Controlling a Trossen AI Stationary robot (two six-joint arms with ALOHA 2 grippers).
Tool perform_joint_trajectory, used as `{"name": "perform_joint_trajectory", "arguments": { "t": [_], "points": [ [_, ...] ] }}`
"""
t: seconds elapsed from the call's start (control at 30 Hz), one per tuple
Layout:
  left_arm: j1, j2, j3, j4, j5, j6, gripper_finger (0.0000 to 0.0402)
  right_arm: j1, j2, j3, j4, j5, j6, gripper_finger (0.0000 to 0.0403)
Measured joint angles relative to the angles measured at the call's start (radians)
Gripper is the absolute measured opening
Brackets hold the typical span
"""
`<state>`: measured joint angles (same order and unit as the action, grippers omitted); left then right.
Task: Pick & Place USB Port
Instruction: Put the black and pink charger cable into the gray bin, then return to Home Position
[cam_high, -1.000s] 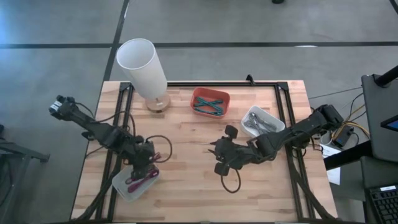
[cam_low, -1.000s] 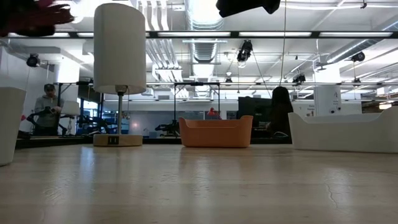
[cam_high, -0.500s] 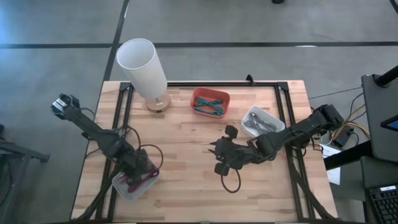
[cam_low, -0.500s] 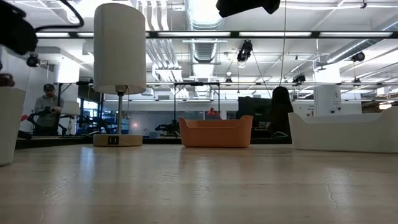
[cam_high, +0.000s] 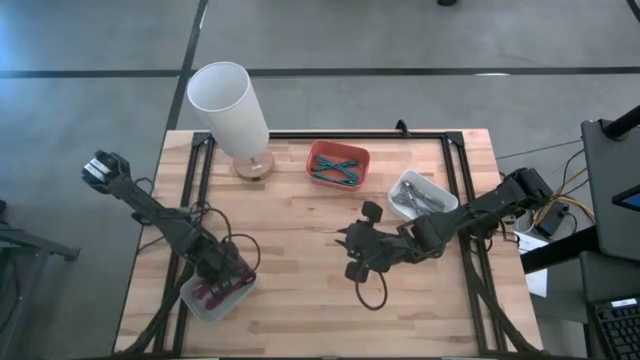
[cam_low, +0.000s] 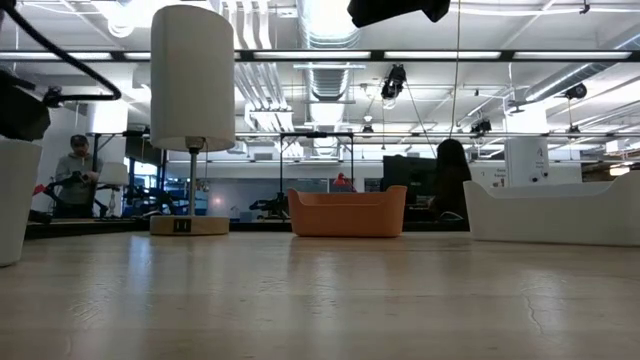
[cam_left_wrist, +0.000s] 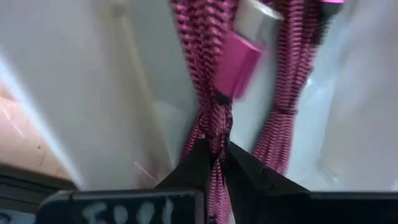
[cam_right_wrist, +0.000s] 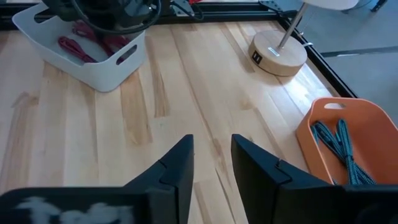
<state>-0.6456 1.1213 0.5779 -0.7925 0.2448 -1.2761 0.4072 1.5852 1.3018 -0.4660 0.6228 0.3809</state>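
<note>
Pink braided USB cables (cam_left_wrist: 205, 56) lie in a white bin (cam_high: 205, 300) at the table's near left; one pink plug with a silver tip (cam_left_wrist: 239, 62) shows among them. My left gripper (cam_high: 226, 276) reaches down into this bin and is shut on a pink cable strand. The right wrist view also shows the bin (cam_right_wrist: 93, 62) with its pink cables. My right gripper (cam_high: 350, 252) hangs open above the middle of the table with nothing between its fingers (cam_right_wrist: 177, 168). My left gripper pinches a pink braided cable strand (cam_left_wrist: 214, 134) between its two fingertips, coming from above and pointing steeply down into the bin. The strand runs on from the fingers to the other cable loops inside the bin. Which part of the cable's length it has, I cannot tell.
A white lamp (cam_high: 232, 105) stands at the far left. An orange bin (cam_high: 320, 152) with teal cables is at the far middle, a white bin (cam_high: 440, 200) with grey cables to its right. Bare wood (cam_high: 300, 230) lies between the two arms.
My left gripper has gone down and a little toward the table's near left, into the white bin, rolling at the wrist as it sank. The pink cable that hung below it now lies in the bin.
</note>
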Motion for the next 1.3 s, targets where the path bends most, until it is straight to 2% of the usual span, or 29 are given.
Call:
{"name": "perform_joint_trajectory", "arguments": {
  "t": [0.4,0.63,0.8,1.0,1.3],
  "points": [
    [0.000,0.001,-0.003,0.010,-0.023,-0.029,0.0049,0.000,0.000,0.000,0.000,0.000,0.000,0.0099],
    [0.001,0.001,0.052,0.007,-0.023,0.011,0.0070,0.000,0.000,0.000,0.000,0.000,0.000,0.0093],
    [0.001,0.001,0.116,0.007,-0.035,0.066,0.0069,0.000,0.000,0.000,0.000,0.000,0.000,0.0099],
    [0.000,0.001,0.235,-0.008,-0.205,0.229,0.0057,0.000,-0.001,0.004,-0.002,-0.001,-0.043,0.0098],
    [0.000,0.001,0.410,-0.012,-0.631,0.583,0.0053,0.000,-0.003,0.052,0.001,-0.002,-0.270,0.0081]
  ]
}}
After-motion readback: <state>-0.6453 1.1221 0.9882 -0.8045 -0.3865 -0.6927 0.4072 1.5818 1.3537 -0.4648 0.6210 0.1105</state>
